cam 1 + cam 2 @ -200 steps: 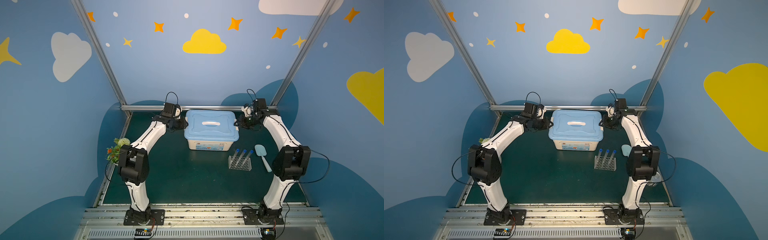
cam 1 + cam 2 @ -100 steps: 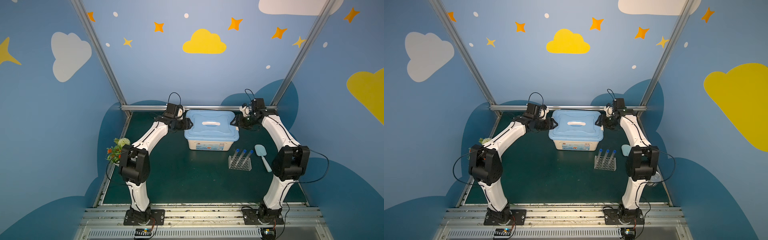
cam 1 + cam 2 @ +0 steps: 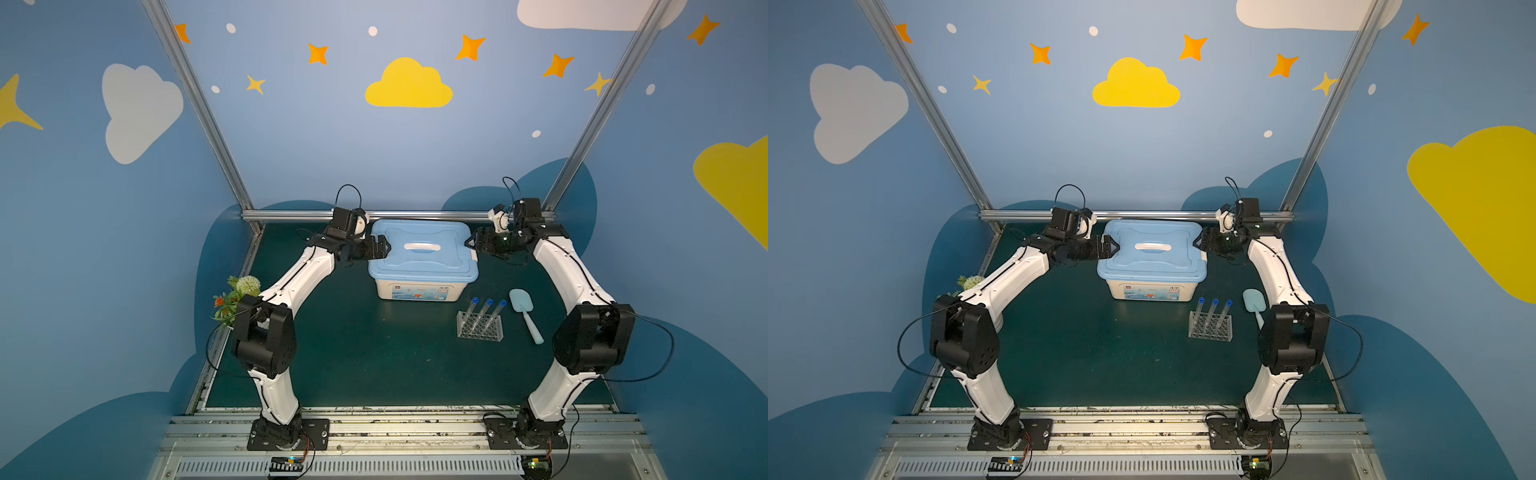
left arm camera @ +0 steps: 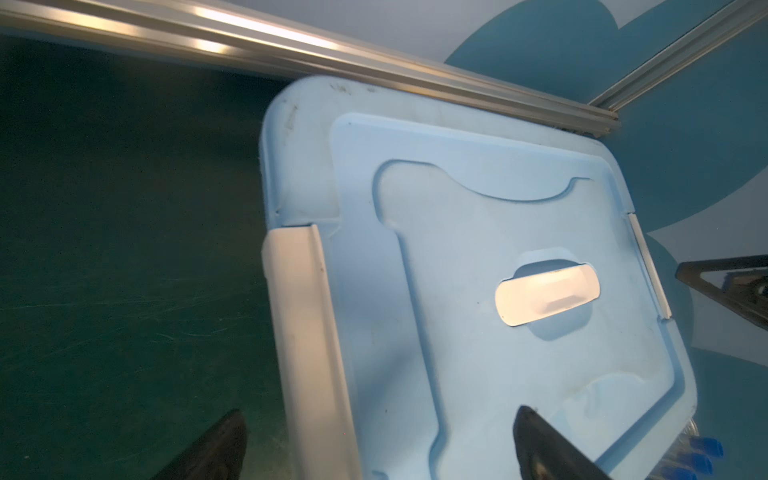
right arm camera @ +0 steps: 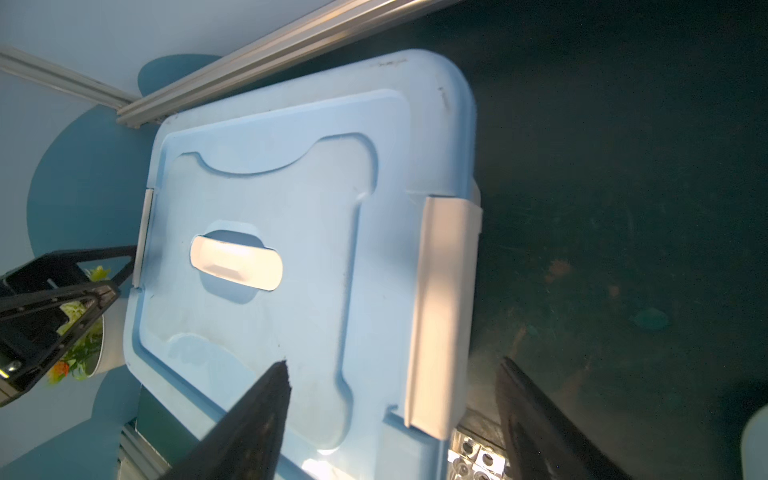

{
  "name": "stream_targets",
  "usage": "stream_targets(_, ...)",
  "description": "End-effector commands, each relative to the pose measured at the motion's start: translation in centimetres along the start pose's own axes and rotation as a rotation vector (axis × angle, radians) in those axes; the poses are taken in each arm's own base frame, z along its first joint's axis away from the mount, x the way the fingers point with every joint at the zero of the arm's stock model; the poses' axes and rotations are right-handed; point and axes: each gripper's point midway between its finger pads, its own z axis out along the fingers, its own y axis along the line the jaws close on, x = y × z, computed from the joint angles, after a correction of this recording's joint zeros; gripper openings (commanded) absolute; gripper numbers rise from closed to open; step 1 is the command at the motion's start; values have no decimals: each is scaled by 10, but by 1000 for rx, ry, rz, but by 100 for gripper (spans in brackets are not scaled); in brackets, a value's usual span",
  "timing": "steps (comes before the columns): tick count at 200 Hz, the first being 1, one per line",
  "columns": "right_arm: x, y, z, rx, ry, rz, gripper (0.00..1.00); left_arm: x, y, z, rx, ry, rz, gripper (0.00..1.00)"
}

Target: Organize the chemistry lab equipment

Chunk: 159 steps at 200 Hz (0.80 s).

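While my left gripper (image 3: 380, 248) stands with jaws wide apart, either side of the white latch (image 4: 303, 332) at its end of the bin (image 3: 415, 272), my right gripper (image 3: 471, 241) is spread likewise about the opposite latch (image 5: 440, 311), and neither clamps anything. Back from the right gripper toward my bases, three tubes (image 3: 482, 313) lean in the rack (image 3: 478, 332), just beside a scoop (image 3: 524, 313).

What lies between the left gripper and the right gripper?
The white bin, its blue lid on, fills that stretch between left gripper and right gripper; both top views show it.
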Motion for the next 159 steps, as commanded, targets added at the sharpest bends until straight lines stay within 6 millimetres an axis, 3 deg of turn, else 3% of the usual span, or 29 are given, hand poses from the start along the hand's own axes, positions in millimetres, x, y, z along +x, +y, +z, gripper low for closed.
stream_targets(1,-6,-17,-18,53,-76,14,80,-15,10,-23,-49,-93,18,100)
stream_targets(49,6,-77,-39,234,-168,70,82,-10,51,-45,-180,-165,5,100)
stream_targets(87,39,-126,-40,389,-212,78,84,7,101,-65,-362,-230,5,100)
stream_targets(125,60,-154,-33,451,-278,75,85,30,141,-77,-487,-256,41,100)
stream_targets(159,73,-161,-23,447,-278,59,85,43,166,-84,-565,-277,52,100)
